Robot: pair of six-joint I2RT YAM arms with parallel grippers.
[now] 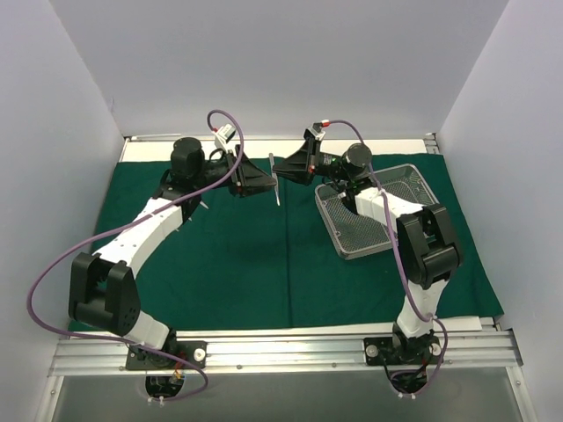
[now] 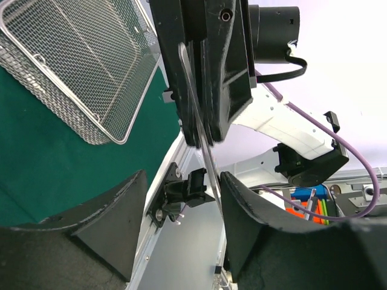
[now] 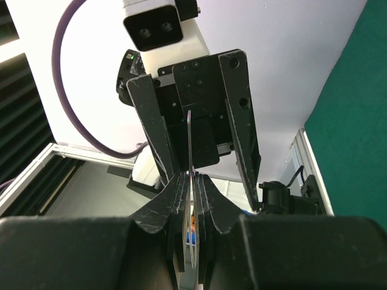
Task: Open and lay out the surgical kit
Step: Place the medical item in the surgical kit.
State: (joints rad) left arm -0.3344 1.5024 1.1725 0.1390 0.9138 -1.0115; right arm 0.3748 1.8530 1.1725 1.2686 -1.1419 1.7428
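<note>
Right tool (image 3: 192,193) pinching tweezers (image 3: 190,145); left tool (image 2: 183,179) wide around them; tray (image 1: 352,230) beside.

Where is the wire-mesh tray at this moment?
In the top view the wire-mesh tray lies on the right half of the green drape, toward the back, partly under the right arm.
</note>
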